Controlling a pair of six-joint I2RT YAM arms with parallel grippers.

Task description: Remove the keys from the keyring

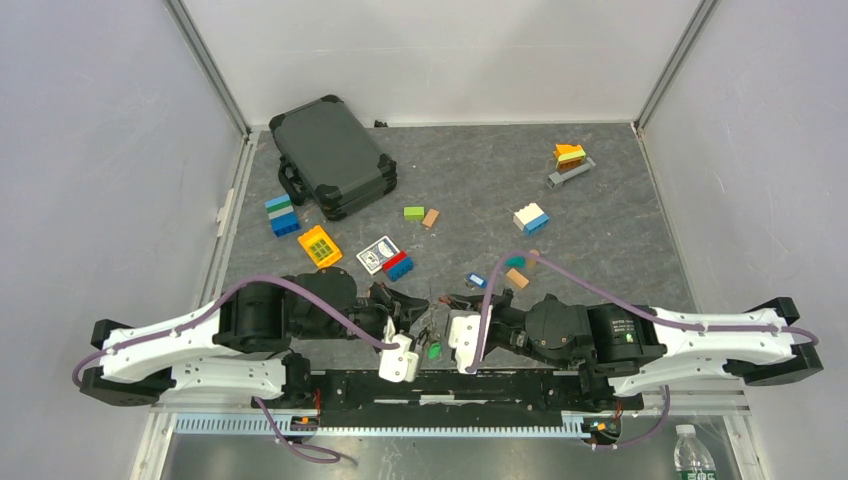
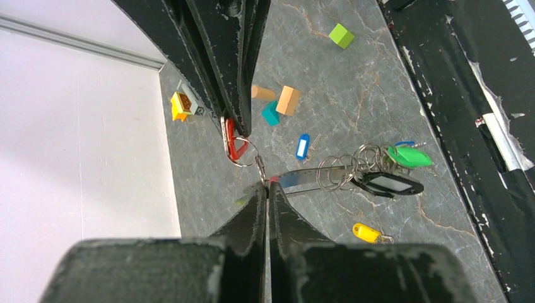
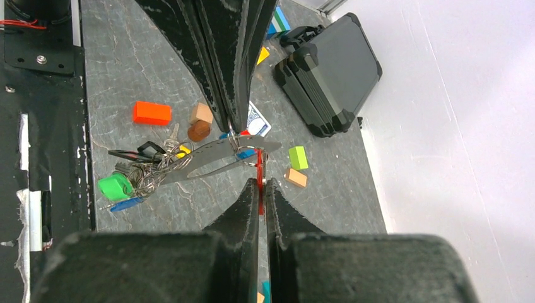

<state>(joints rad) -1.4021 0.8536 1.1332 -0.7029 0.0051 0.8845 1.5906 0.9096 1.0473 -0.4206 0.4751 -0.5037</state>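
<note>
The keyring (image 2: 315,178) is a long thin metal loop held above the table between both grippers. My left gripper (image 2: 268,185) is shut on one end of it. My right gripper (image 3: 261,183) is shut on the red key (image 3: 259,170), whose small ring still loops the keyring (image 3: 211,155) close to the left fingers. Several keys bunch at the loop's far end, among them a green one (image 2: 409,156) and a black one (image 2: 388,184). A blue key (image 2: 303,146) and a yellow key (image 2: 369,233) lie loose on the table. In the top view the two grippers meet near the front edge (image 1: 432,305).
A black case (image 1: 332,155) lies at the back left. A playing-card box (image 1: 378,253), a yellow block (image 1: 319,245) and scattered coloured blocks (image 1: 530,218) lie mid-table. The black base rail (image 1: 470,385) runs along the near edge just below the grippers.
</note>
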